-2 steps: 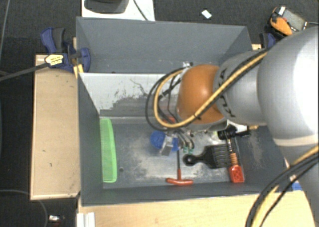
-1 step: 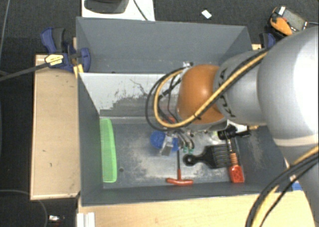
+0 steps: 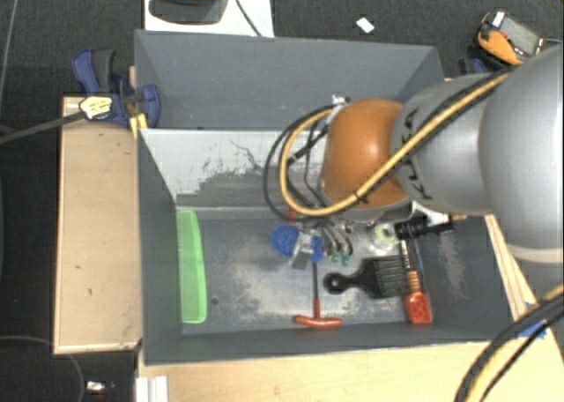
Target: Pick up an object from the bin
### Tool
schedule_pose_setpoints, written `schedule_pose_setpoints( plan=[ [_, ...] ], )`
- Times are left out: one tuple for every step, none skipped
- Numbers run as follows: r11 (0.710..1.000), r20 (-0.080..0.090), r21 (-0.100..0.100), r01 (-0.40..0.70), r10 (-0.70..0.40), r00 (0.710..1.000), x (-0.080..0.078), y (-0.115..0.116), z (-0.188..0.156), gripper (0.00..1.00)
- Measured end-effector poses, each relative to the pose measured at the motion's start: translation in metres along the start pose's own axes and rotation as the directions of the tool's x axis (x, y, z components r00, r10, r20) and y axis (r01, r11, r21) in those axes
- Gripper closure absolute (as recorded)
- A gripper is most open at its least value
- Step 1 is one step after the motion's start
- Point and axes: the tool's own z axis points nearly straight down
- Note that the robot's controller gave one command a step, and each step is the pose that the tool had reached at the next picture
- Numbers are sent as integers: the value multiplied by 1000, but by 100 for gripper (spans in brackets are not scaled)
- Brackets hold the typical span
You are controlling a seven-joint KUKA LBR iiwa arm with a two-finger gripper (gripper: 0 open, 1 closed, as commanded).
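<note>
Gripper [image 3: 322,249]: low in middle of grey metal bin [image 3: 264,83], open or closed cannot tell.
Nearest thing: small blue plastic piece [image 3: 285,241], just beside gripper on the floor.
Progress: nothing lifted; grasp and lift left.

**Grey bin floor and the loose things on it**

The grey metal bin [image 3: 247,290] has a dusty, scratched floor. A long green comb [image 3: 192,265] lies flat along its left wall. Near the middle lies a small blue thing [image 3: 284,241]; its kind is not clear. By the front wall lies a tool with a red T-handle [image 3: 317,322]. To the right lie 2 more things: a black brush [image 3: 377,277] and, just beside it, an orange-handled tool [image 3: 416,301].
</note>
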Motion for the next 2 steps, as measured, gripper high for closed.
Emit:
schedule_pose_setpoints(
  plan=[
    [1000, 3, -2, 1, -1, 1000, -1, 0, -38, 100],
    [1000, 14, -5, 1, 0, 1000, -4, 1, -51, 100]
  ],
)
